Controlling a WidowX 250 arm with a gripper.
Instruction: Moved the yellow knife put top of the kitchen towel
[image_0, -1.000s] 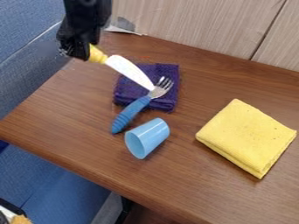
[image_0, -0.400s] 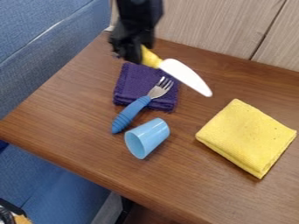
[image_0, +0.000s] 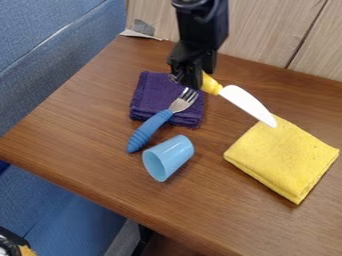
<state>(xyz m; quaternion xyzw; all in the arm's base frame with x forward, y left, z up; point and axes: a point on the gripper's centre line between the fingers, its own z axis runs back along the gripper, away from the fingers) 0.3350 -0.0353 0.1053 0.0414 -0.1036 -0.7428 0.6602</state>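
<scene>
My black gripper (image_0: 200, 81) hangs over the back middle of the table, at the right edge of the purple cloth. It is shut on the yellow handle of the knife (image_0: 246, 103). The white blade slants down to the right in the air, its tip over the top corner of the folded yellow towel (image_0: 284, 157). That towel lies flat on the right side of the table.
A folded purple cloth (image_0: 148, 100) lies left of the gripper, with a blue-handled fork (image_0: 151, 128) resting partly on it. A light blue cup (image_0: 175, 152) lies on its side in front. Behind the wooden table (image_0: 87, 145) stands a panelled wall.
The gripper has moved right across the back of the table, carrying the knife from over the purple cloth to the yellow towel's corner. Fork, cup and both cloths have stayed put.
</scene>
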